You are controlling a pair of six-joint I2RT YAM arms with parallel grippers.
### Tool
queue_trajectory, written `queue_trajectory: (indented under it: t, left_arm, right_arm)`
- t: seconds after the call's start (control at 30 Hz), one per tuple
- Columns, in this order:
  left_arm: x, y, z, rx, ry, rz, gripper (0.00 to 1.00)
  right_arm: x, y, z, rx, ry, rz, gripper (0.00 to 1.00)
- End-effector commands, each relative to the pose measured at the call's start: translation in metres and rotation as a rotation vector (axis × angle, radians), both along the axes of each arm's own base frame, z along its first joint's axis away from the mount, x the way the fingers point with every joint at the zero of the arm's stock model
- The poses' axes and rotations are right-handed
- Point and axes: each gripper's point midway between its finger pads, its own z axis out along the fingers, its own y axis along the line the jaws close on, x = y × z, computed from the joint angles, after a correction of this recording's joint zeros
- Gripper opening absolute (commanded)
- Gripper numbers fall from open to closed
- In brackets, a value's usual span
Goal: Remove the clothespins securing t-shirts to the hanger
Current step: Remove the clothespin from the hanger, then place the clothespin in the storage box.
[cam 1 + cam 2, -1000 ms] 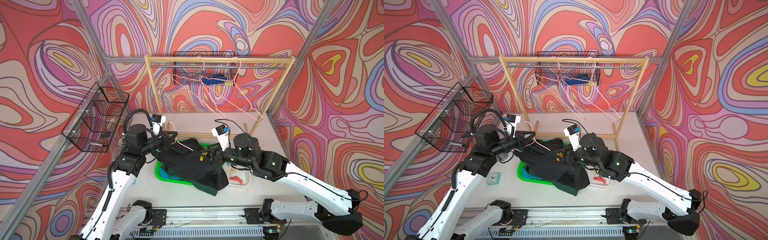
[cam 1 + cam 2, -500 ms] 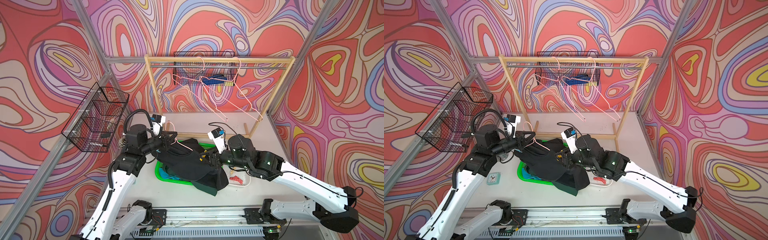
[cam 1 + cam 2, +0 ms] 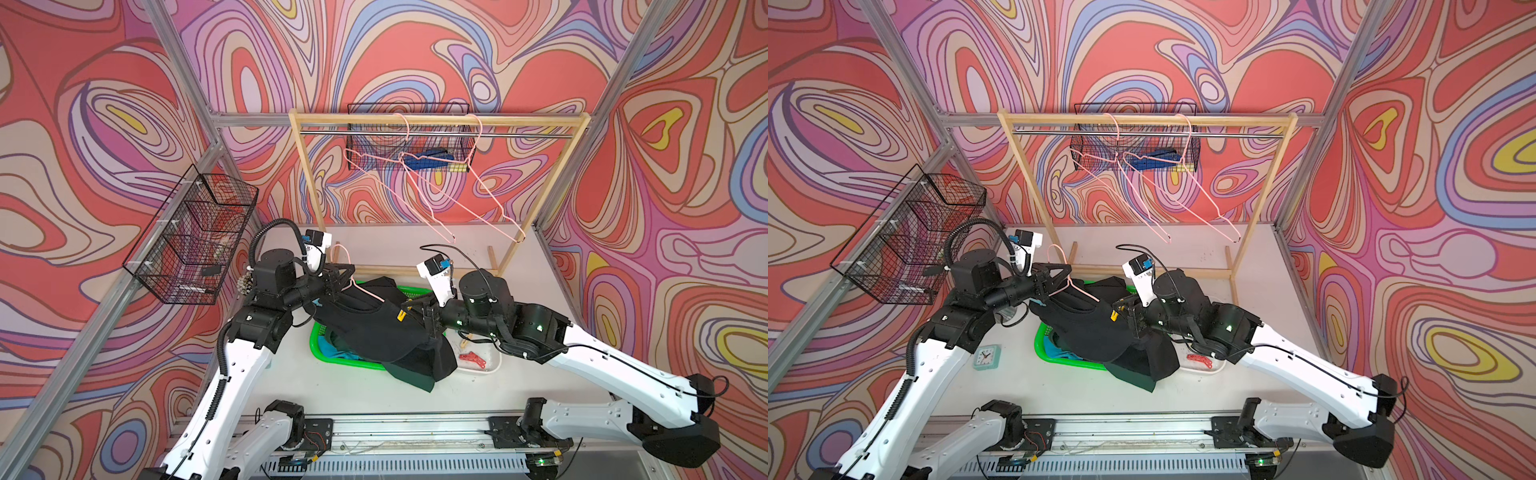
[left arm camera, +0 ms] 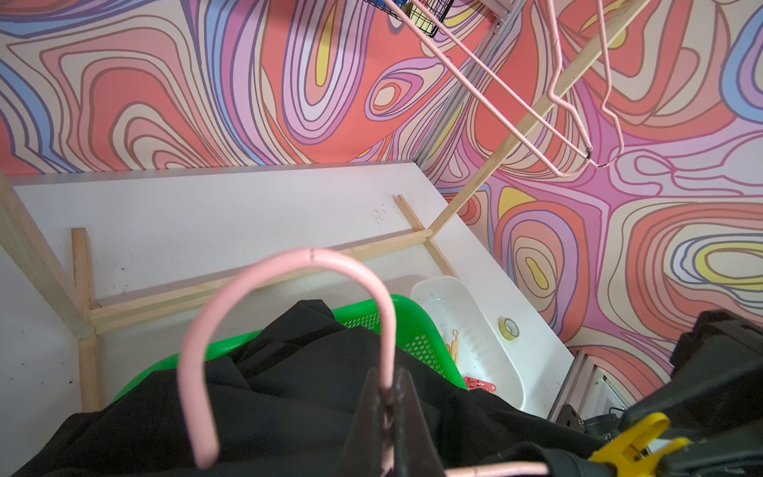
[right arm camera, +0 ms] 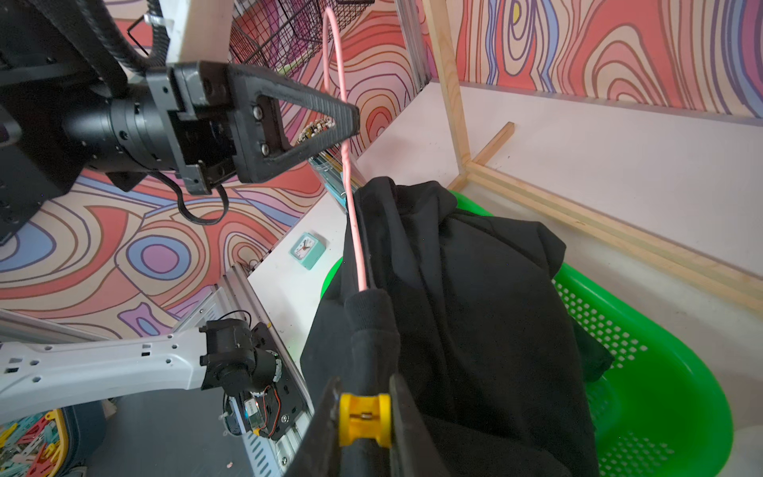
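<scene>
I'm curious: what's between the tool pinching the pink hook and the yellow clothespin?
The wire of the pink hanger, running into the black t-shirt draped over it; the right wrist view shows it.

shirt [image 5: 475,289]: matt cloth | basket [image 5: 681,392]: glossy plastic | hanger [image 4: 313,252]: smooth coated wire | rack [image 5: 448,82]: bare wood | pin [image 5: 365,419]: smooth plastic

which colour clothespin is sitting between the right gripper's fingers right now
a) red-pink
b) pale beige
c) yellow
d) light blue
c: in the right wrist view, the yellow clothespin sits between the fingers of the right gripper, clipped over the black t-shirt on the pink hanger.
</scene>
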Motion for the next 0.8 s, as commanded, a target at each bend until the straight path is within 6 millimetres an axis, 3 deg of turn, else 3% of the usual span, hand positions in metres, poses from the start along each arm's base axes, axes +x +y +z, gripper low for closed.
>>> queue_trajectory:
  t: [0.0, 0.2, 0.37, 0.57, 0.77]
  left_arm:
    - [0.0, -0.002, 0.003, -0.006, -0.022, -0.013, 0.0]
    - [0.0, -0.002, 0.004, -0.007, -0.024, -0.013, 0.0]
    - [0.0, -0.002, 0.003, -0.007, -0.023, -0.013, 0.0]
    - [-0.001, -0.002, 0.004, -0.006, -0.026, -0.013, 0.0]
    - [0.0, -0.003, 0.003, -0.009, -0.023, -0.013, 0.0]
  right_arm:
    - [0.002, -0.006, 0.012, 0.05, -0.042, -0.033, 0.2]
    - [0.013, -0.03, 0.029, 0.113, -0.108, -0.161, 0.2]
    - [0.024, -0.066, 0.031, 0.119, -0.132, -0.336, 0.2]
    - [0.038, -0.125, -0.004, -0.059, -0.071, -0.637, 0.19]
    - [0.041, -0.154, -0.036, -0.26, -0.027, -0.775, 0.22]
